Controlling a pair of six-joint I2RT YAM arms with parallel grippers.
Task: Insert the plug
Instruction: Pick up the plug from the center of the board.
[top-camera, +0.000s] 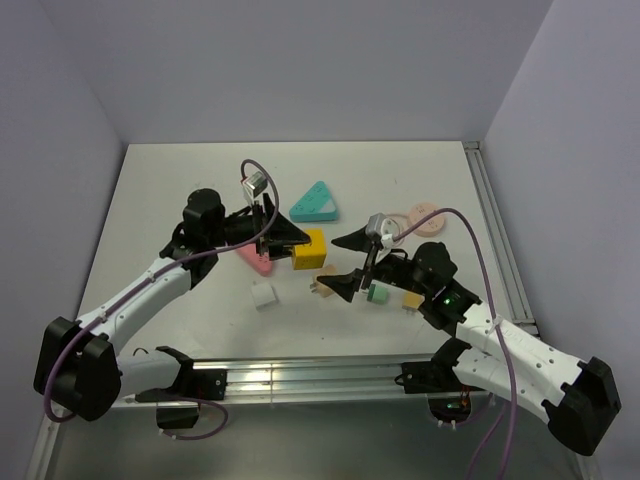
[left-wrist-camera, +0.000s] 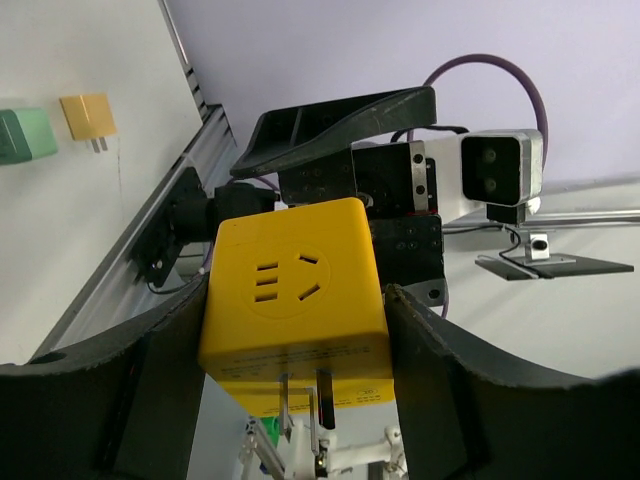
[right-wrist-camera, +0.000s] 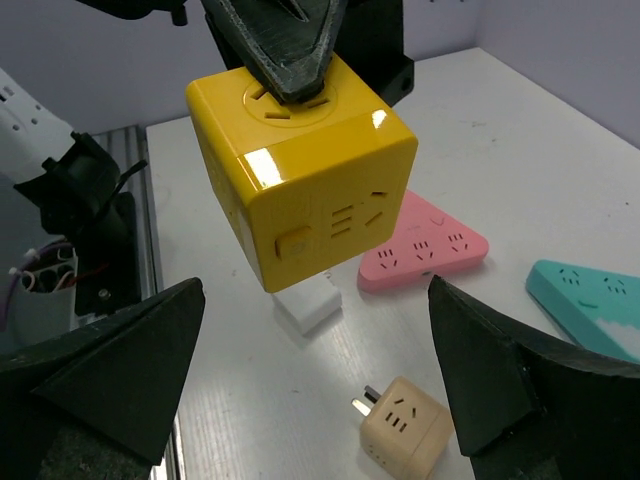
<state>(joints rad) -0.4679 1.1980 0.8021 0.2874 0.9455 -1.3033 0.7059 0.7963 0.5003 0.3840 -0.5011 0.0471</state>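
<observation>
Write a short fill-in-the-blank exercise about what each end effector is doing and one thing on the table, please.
1. The left end effector is shut on the ___ cube socket.
2. The right end effector is ___ and holds nothing.
3. The pink power strip on the table has the shape of a ___.
Missing words: yellow; open; triangle.

Lab: white table (top-camera: 180, 190), aluminium rail (top-camera: 300, 378), plain walls (top-camera: 300, 70)

Counter (top-camera: 170, 190): white, matte, flat. Back wall (top-camera: 300, 60), left wall (top-camera: 50, 150), right wall (top-camera: 580, 130): plain pale lilac-grey, enclosing counter on three sides. Near rail (top-camera: 300, 378), right rail (top-camera: 495, 235): aluminium, along counter edges. Light: even, diffuse; soft shadows on counter.
</observation>
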